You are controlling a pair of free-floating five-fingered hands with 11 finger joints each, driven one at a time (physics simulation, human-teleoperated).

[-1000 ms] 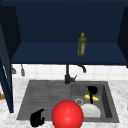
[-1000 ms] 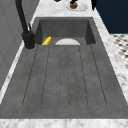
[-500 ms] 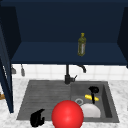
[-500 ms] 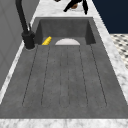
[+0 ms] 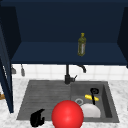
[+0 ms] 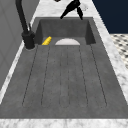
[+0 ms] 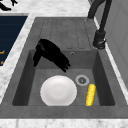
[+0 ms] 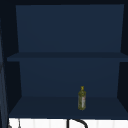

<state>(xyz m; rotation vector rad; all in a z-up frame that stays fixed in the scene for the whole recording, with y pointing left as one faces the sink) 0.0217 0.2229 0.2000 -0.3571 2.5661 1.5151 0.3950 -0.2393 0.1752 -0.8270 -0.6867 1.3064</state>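
Holding plate and corn: sink

The sink looks like rough, matt grey stone; beside it, the counter is speckled marble, the plate smooth white, the bottle glossy glass.

Red ball hides plate edge, cut off below.

Left hand low at the front, fingers curled, holding nothing, right hand up in the air, fingers straight, pointing down
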